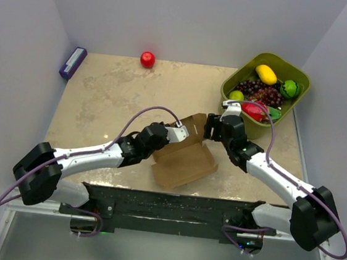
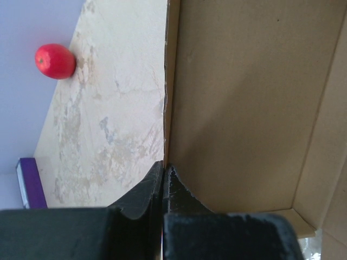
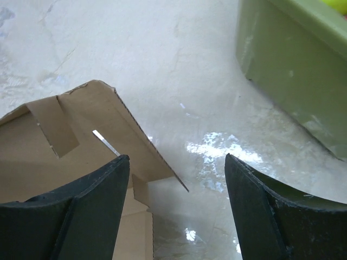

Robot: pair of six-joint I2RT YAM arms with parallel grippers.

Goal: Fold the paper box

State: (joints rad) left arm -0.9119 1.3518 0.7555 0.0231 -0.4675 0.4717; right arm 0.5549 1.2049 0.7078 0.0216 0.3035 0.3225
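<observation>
The paper box [image 1: 186, 159] is a brown cardboard blank lying mid-table with some flaps standing up. My left gripper [image 1: 179, 132] is shut on the edge of its left raised flap; in the left wrist view the black fingers [image 2: 164, 168] pinch the thin cardboard wall [image 2: 244, 103] between them. My right gripper [image 1: 211, 128] hovers at the box's far right corner, open. In the right wrist view its fingertips [image 3: 177, 158] stand wide apart over the table, with a raised flap [image 3: 97, 130] and its slot under the left finger. The flap's corner reaches between those fingers.
A green bin [image 1: 265, 93] full of toy fruit stands at the back right, close behind the right gripper; its wall [image 3: 293, 70] shows in the right wrist view. A red toy fruit [image 1: 147, 59] rests at the back wall. A purple block [image 1: 72, 62] lies at the back left.
</observation>
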